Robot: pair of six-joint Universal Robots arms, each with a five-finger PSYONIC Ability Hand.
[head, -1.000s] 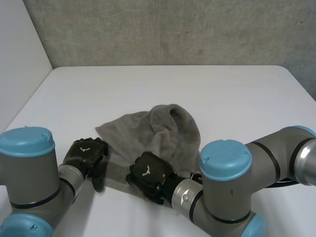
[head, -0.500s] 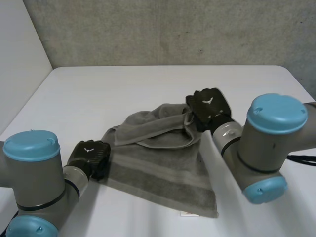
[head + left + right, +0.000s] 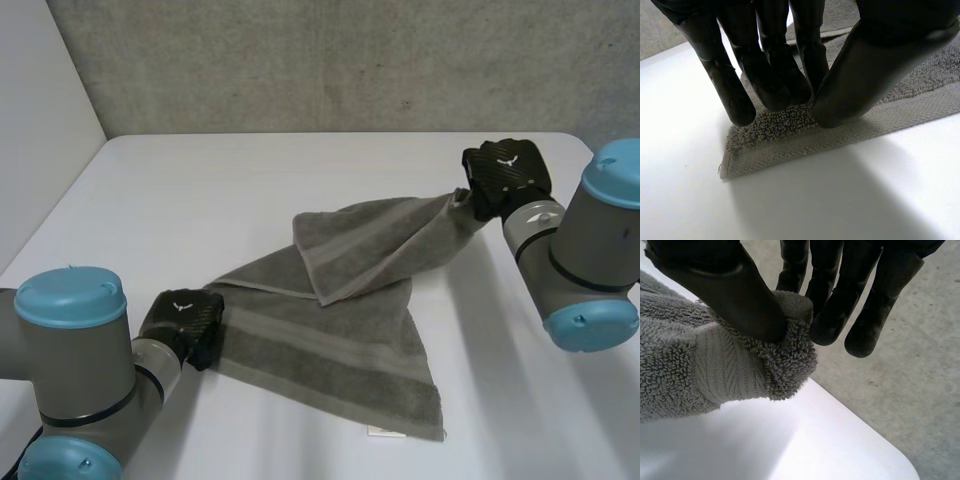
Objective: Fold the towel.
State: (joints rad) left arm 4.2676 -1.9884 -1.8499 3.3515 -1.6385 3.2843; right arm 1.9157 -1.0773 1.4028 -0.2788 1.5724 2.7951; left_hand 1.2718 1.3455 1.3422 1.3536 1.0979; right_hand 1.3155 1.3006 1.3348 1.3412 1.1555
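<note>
A grey towel (image 3: 330,300) is stretching across the middle of the white table (image 3: 200,180) between the left hand (image 3: 185,322) and the right hand (image 3: 505,175), barring that way; bare surface is lying open beyond it.

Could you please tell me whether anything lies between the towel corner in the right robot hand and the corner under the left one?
Nothing visible does. The right robot hand pinches one corner of the towel, raised off the table; the left robot hand presses the near corner flat. Between them is just the towel itself.
</note>
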